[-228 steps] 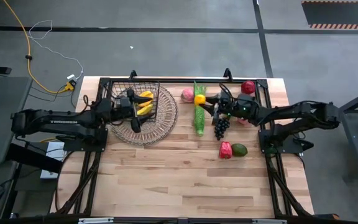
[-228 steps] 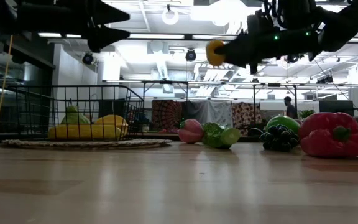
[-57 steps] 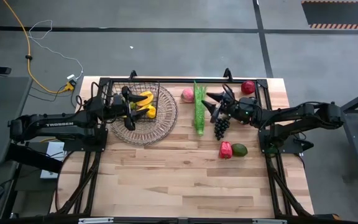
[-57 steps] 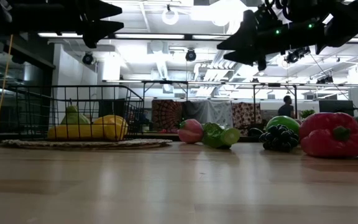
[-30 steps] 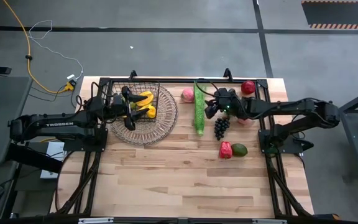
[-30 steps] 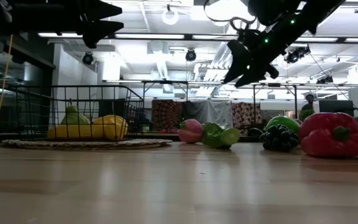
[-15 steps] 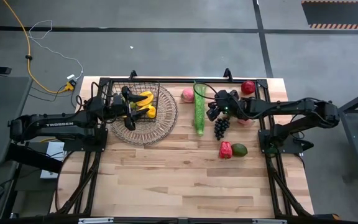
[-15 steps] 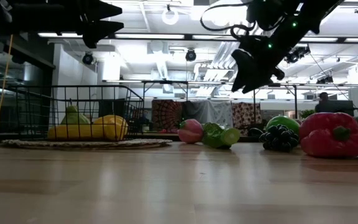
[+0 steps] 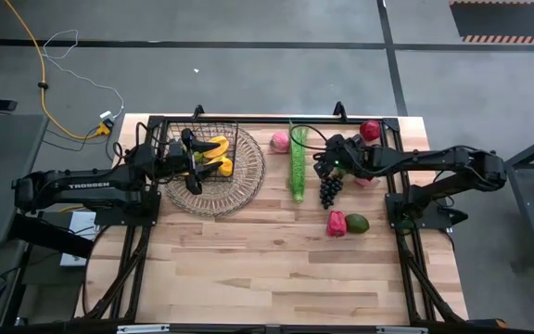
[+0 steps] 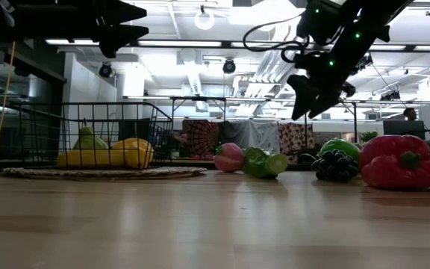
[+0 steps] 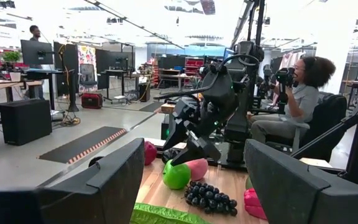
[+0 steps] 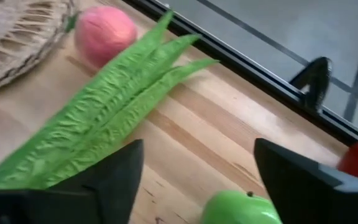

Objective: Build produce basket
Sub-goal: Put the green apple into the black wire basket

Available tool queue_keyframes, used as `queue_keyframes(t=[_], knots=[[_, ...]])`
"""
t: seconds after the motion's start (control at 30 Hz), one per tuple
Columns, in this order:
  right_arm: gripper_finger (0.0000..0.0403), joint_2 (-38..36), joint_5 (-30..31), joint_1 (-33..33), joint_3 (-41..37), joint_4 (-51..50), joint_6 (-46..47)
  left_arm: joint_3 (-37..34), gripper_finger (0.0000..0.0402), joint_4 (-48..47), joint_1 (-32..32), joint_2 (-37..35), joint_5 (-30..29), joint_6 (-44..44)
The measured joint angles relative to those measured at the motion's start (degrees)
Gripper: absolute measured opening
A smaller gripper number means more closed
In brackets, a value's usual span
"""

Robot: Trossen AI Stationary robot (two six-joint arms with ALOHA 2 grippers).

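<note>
- The task is judged to be under way but well short of finished: only a few pieces of produce have been loaded, and most of it is left out on the surface.
- The black wire basket is set on a round woven tray at the left of the surface; yellow bananas are seen lying in it.
- In the low view, a green pear-like piece and a rounder yellow piece are also made out inside the basket behind the bananas; a full count cannot be made through the mesh.
- Outside the basket the following are left: a pink peach, a long green stalk, purple grapes, a red pepper-like piece, an avocado just beside it, and a red apple near the far right corner.
- A green apple is shown beside the stalk in the right wrist view.
- The right gripper is held above the surface between the stalk and the grapes, jaws parted and nothing between them; the next pick is judged to be from this cluster.
- The left gripper is held over the basket, jaws apart and empty.
</note>
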Motion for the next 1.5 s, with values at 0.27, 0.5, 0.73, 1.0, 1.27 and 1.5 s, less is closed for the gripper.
queue_keyframes(t=[0.27,0.5,0.73,1.0,1.27,1.5], knots=[[0.0396,0.0,1.9,0.0,0.0,-1.3,2.5,0.0,0.0262,0.0,0.0,0.0,0.0,0.0],[0.0388,0.0,-1.9,0.0,0.0,-1.3,2.5,0.0,0.0262,0.0,0.0,0.0,0.0,0.0],[0.0387,0.0,-2.1,0.0,0.0,-1.3,2.6,0.0,0.0262,0.0,0.0,0.0,0.0,-0.1],[0.0387,0.0,-2.2,0.0,0.0,-1.4,6.9,0.0,0.0262,0.0,0.0,0.0,0.0,-0.3],[0.0387,0.0,-2.2,-1.1,0.0,-1.8,10.4,0.0,0.0262,0.0,0.0,0.0,0.0,-1.1],[0.0387,0.0,-2.1,-2.8,-0.1,-3.6,11.7,0.0,0.0262,0.0,0.0,0.0,0.0,-1.1]])
